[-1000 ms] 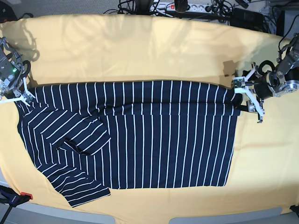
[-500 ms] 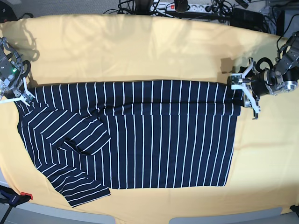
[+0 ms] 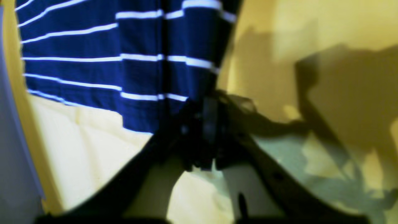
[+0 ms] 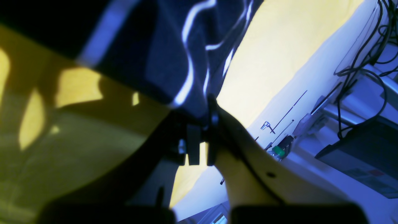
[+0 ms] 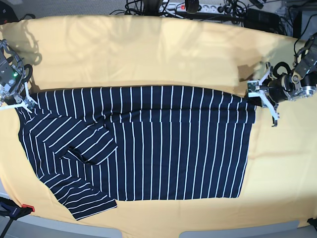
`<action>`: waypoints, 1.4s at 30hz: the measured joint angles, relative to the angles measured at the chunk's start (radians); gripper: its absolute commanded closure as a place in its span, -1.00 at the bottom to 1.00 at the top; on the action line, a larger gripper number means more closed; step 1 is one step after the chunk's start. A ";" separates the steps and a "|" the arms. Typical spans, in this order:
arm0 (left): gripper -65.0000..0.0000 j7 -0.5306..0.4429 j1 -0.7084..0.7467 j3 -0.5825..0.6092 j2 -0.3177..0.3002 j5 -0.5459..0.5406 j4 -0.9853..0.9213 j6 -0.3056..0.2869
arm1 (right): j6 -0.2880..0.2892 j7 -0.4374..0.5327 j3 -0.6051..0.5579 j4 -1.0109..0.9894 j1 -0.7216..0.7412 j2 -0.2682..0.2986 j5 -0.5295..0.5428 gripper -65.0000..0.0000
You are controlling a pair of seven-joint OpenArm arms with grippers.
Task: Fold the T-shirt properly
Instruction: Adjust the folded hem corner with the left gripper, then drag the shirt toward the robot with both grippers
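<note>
Yellow cloth [image 5: 148, 47] lies beneath everything, and we see bare stretches of it beyond and outside both sets of fingers. One dark navy, white-striped cotton T-shirt [image 5: 168, 153] spans between our two black-and-silver grippers, left [image 5: 251, 99] and right [image 5: 28, 103]; the right has its fingers pinching a far corner of the shirt, and the left is closing its fingers on the other.

The T-shirt [image 5: 173, 158] is dark navy with thin white stripes.

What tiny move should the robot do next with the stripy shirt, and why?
Probably lift both ends together a little: the right gripper pinches and the left gripper is closing on the T-shirt at opposite ends of its top edge.
</note>
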 measured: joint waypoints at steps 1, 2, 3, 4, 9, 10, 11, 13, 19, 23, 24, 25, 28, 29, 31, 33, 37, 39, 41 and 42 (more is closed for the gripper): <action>1.00 0.000 0.000 0.000 0.000 0.000 0.000 0.018 | 0.000 0.000 0.000 0.000 0.000 0.000 0.000 1.00; 1.00 0.000 -0.001 0.000 0.000 0.000 0.002 0.034 | 0.000 0.000 0.000 0.000 0.000 0.000 0.000 1.00; 1.00 0.002 -0.001 0.000 0.000 0.000 0.005 0.037 | 0.000 0.000 0.000 0.000 0.000 0.000 0.000 1.00; 1.00 0.002 -0.001 0.000 0.000 0.000 0.008 0.037 | 0.000 0.000 0.000 0.000 0.000 0.000 0.000 1.00; 1.00 0.031 -0.001 0.000 -0.004 0.000 0.035 0.037 | 0.000 -0.003 0.000 0.002 0.000 0.000 -0.001 1.00; 1.00 0.031 0.000 0.000 -0.011 0.000 0.041 0.035 | 0.000 -0.006 0.000 0.008 0.000 0.001 -0.001 1.00; 1.00 0.031 0.000 0.000 -0.019 0.000 0.048 0.029 | 0.000 -0.008 0.000 0.015 -0.001 0.002 -0.002 1.00; 1.00 0.031 -0.001 0.000 -0.042 -0.002 0.068 0.018 | 0.000 -0.027 0.000 0.038 -0.001 0.010 -0.004 1.00; 1.00 0.023 -0.001 0.001 -0.144 -0.051 0.124 -0.017 | 0.026 -0.076 0.000 0.132 -0.023 0.101 0.028 1.00; 1.00 0.023 -0.001 0.001 -0.198 -0.077 0.175 -0.091 | 0.055 -0.098 -0.001 0.196 -0.057 0.156 0.068 1.00; 1.00 0.024 0.000 0.001 -0.211 -0.091 0.187 -0.103 | 0.055 -0.098 -0.001 0.217 -0.066 0.170 0.076 1.00; 1.00 0.024 -0.001 0.001 -0.222 -0.103 0.198 -0.121 | 0.055 -0.105 -0.001 0.238 -0.074 0.185 0.084 1.00; 1.00 0.024 -0.001 0.001 -0.262 -0.141 0.224 -0.183 | 0.068 -0.116 -0.001 0.288 -0.109 0.227 0.083 1.00; 1.00 0.024 -0.001 0.001 -0.275 -0.150 0.230 -0.182 | 0.066 -0.122 -0.001 0.301 -0.123 0.238 0.084 1.00; 1.00 0.024 -0.001 0.001 -0.299 -0.175 0.241 -0.182 | 0.072 -0.140 -0.002 0.325 -0.153 0.262 0.090 1.00; 1.00 0.019 0.008 0.001 -0.332 -0.198 0.255 -0.182 | 0.073 -0.167 -0.002 0.349 -0.172 0.288 0.093 1.00; 1.00 0.011 0.042 0.001 -0.388 -0.198 0.296 -0.182 | 0.107 -0.195 -0.002 0.400 -0.173 0.342 0.162 1.00; 1.00 0.012 0.067 0.001 -0.412 -0.192 0.325 -0.182 | 0.130 -0.215 -0.002 0.424 -0.173 0.352 0.204 1.00; 1.00 0.012 0.093 0.001 -0.438 -0.192 0.352 -0.182 | 0.153 -0.222 -0.002 0.441 -0.174 0.358 0.249 1.00; 1.00 0.011 0.106 0.001 -0.449 -0.191 0.362 -0.182 | 0.156 -0.220 -0.002 0.444 -0.174 0.365 0.266 1.00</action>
